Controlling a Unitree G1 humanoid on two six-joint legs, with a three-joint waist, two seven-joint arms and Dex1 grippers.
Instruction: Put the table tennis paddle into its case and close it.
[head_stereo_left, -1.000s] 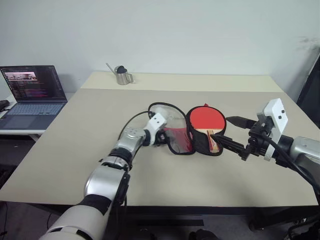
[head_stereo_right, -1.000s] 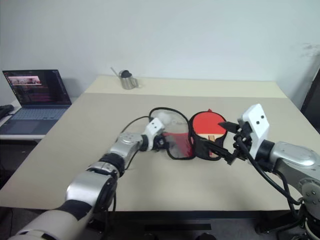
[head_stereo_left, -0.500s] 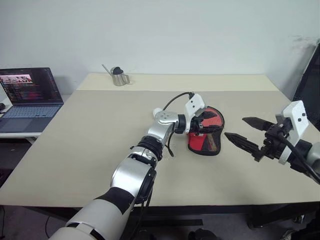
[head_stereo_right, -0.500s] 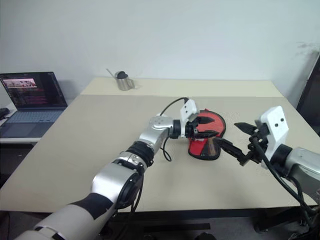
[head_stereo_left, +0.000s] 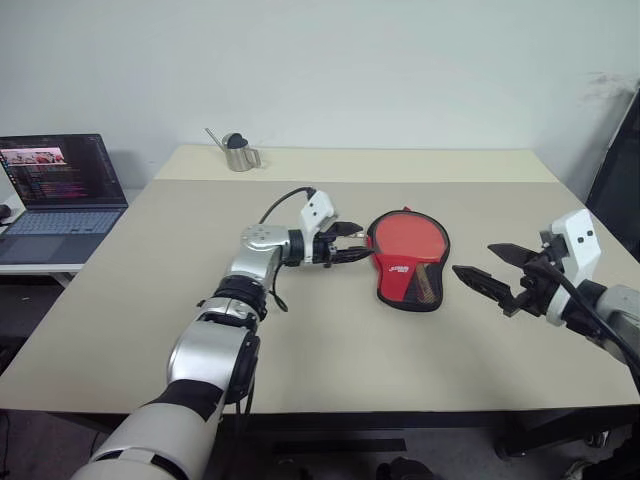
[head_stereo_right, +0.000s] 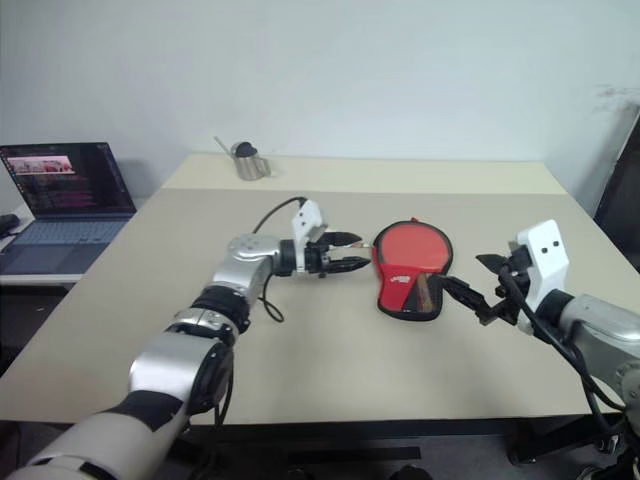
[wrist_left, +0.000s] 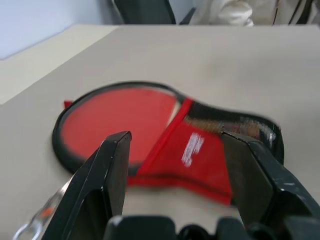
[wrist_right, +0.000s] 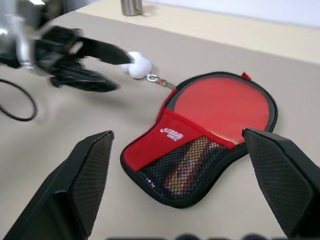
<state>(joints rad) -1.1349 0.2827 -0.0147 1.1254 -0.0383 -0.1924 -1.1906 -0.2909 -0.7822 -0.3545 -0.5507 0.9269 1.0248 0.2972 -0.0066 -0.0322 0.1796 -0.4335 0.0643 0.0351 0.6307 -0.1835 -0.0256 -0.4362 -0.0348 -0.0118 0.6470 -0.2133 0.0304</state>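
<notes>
Lying flat on the table (head_stereo_left: 150, 300), red face up, the case (head_stereo_left: 408, 257) sits between the two grippers, the left gripper (head_stereo_left: 352, 248) just beside its round end with fingers parted and empty. From the left wrist, the case lies just beyond the spread jaws. From the right wrist, the right gripper (wrist_right: 182, 187) stands wide open, the case's mesh pocket (wrist_right: 182, 167) between its fingers, untouched.

A soft red paddle-shaped fabric case with black zip edging (head_stereo_left: 408, 258) lies flat on the beige counter (head_stereo_left: 150, 290). The left pincer (head_stereo_left: 357, 247), fingers parted, hovers just beside it; the right pincer (head_stereo_left: 488, 270) gapes nearby.
</notes>
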